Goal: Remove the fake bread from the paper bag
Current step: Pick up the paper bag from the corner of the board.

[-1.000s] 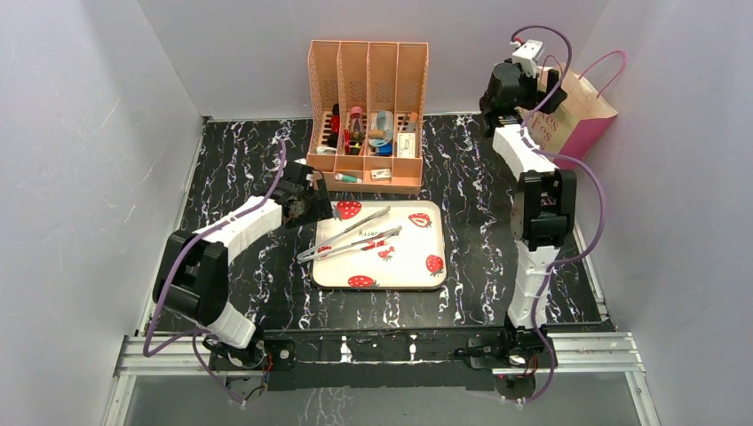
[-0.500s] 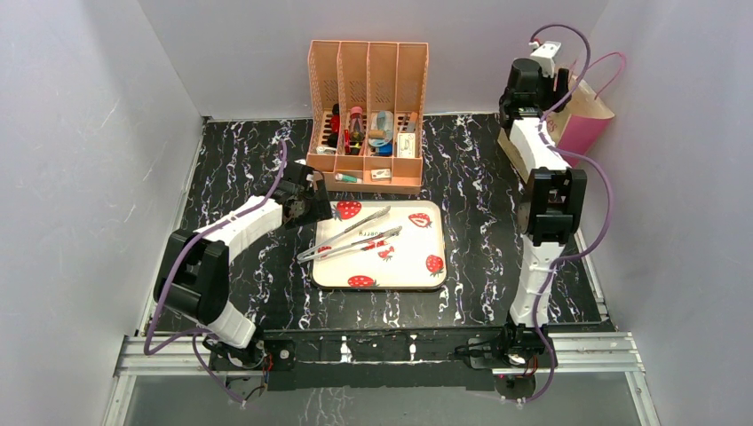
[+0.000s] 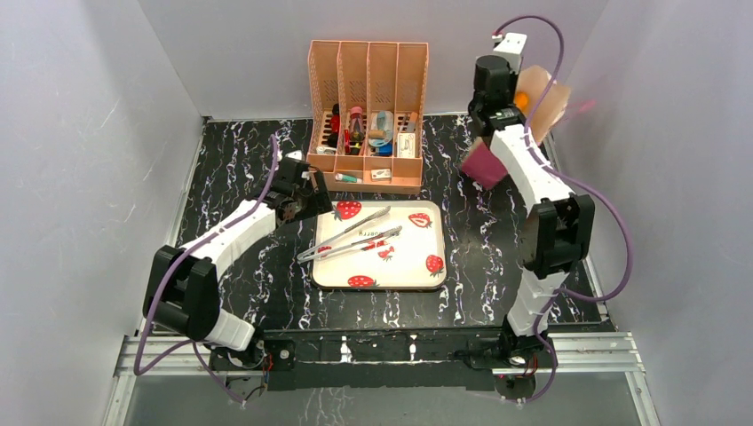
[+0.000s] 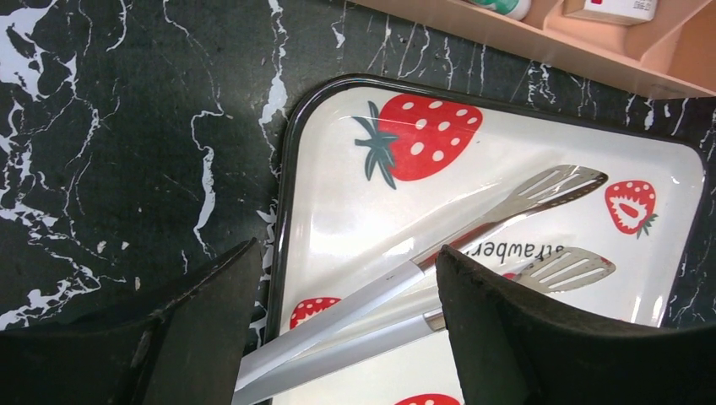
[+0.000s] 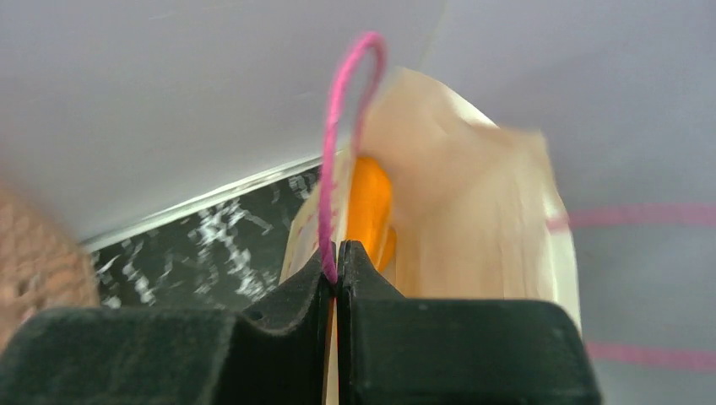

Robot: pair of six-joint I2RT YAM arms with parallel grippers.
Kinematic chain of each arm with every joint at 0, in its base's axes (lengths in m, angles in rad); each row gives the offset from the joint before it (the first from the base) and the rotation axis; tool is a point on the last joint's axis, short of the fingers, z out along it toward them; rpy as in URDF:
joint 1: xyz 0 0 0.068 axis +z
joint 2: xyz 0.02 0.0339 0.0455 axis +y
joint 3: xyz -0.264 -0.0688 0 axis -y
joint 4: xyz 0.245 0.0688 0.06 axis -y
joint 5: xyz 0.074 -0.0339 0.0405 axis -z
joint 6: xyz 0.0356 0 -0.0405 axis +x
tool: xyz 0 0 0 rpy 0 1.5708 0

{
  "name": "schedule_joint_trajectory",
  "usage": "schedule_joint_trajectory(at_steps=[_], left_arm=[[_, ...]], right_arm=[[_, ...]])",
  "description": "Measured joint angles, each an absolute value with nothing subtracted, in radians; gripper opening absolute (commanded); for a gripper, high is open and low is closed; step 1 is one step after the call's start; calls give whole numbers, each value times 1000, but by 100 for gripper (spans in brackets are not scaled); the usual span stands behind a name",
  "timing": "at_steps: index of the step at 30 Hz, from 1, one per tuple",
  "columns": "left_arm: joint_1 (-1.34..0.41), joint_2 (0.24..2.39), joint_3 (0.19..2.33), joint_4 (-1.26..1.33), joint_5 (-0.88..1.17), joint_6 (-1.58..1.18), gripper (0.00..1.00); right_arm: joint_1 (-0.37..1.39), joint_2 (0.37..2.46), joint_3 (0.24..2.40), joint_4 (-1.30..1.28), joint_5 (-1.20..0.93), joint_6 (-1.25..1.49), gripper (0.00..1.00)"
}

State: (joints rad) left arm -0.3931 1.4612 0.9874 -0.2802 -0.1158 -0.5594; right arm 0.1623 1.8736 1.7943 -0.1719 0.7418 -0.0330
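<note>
From above, your right hand [image 3: 513, 99] is up at the far right corner of the black marbled counter [image 3: 222, 160], pressed together on the upper edge of the tan paper bag [image 3: 549, 96] with magenta sides. The paper bag is tilted and blurred, magenta end low and open mouth high by the right wall. You cannot tell whether it touches the counter. A glossy orange piece of fake bread [image 3: 526, 100] shows in the mouth. Your left hand [image 3: 306, 197] hangs spread at the far left corner of the white strawberry-print tray [image 3: 417, 253] in the counter's middle. Metal tongs [image 3: 351, 235] lie slantwise on the tray. The peach plastic organiser [image 3: 368, 71] stands at the far edge.

Your left wrist view looks down between two spread black fingers; the left hand [image 4: 348, 253] holds nothing. Below it are the tray's [image 4: 338, 152] corner, the tongs [image 4: 507, 202] with slotted ends, the counter [image 4: 127, 126] and the organiser's [image 4: 540, 38] base.

Your right wrist view shows the right hand [image 5: 336, 261] with fingers shut tight, pinching the pink cord handle [image 5: 333, 169] together with the paper bag's [image 5: 473, 219] rim. The fake bread [image 5: 369, 211] sits inside the bag, just behind the pinched edge.
</note>
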Motion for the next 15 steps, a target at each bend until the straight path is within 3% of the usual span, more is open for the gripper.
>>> schedule_joint_trajectory(at_steps=[15], left_arm=[[-415, 1368, 989, -250, -121, -592, 74]], right_arm=[[391, 1592, 1736, -282, 715, 41, 0]])
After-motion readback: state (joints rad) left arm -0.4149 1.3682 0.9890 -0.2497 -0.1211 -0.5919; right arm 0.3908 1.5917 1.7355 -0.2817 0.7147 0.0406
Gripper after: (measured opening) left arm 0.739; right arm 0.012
